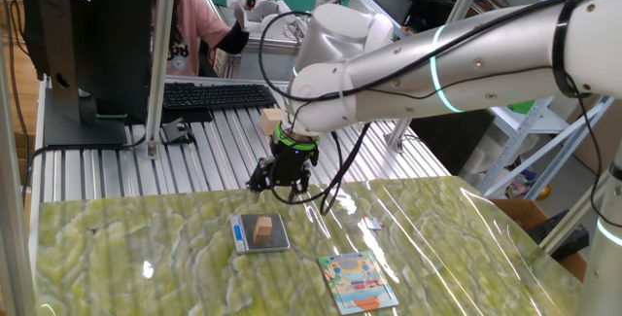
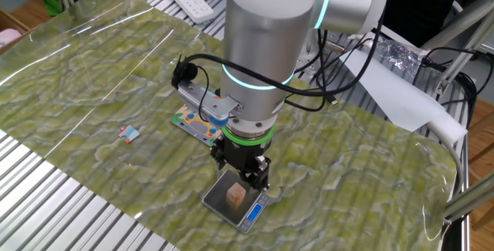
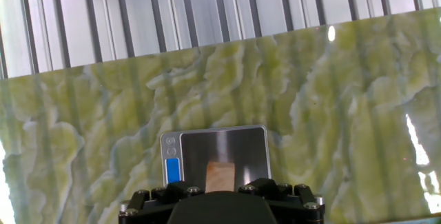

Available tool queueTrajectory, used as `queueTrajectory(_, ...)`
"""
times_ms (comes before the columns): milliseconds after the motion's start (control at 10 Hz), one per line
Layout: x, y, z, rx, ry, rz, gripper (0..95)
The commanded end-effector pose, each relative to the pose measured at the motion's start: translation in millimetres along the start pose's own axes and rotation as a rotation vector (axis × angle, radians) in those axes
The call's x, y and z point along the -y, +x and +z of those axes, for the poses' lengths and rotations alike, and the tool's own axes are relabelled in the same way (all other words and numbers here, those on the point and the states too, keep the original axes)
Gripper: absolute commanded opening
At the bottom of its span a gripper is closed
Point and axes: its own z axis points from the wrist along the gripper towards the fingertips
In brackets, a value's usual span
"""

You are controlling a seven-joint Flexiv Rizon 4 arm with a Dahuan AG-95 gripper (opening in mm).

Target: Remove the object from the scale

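The small tan-brown wooden cube sits on the flat grey pocket scale on the green marbled mat. In the other fixed view the cube stands on the scale just under my fingers. My gripper hangs above and slightly behind the scale, apart from the cube, with its fingers spread open and empty. In the hand view the cube shows on the scale's platform, straight ahead of the black gripper body; the fingertips are out of that view.
A colourful picture card lies to the right of the scale. A small scrap lies on the mat. A pale wooden block and a keyboard sit behind on the slatted metal table.
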Motion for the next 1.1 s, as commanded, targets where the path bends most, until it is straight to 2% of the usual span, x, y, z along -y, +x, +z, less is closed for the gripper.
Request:
queueTrajectory(100,-2.4,-0.9,5.0,0.002,-0.001,0.002,76.0)
queueTrajectory(500,-7.4,-3.4,18.5,0.007,-0.002,0.025,76.0)
queueTrajectory(800,4.9,-1.1,33.5,0.011,-0.005,0.064,76.0)
queueTrajectory(900,6.4,1.1,39.1,0.014,-0.006,0.094,57.0)
queueTrajectory(1100,5.1,1.4,44.2,0.017,-0.007,0.127,57.0)
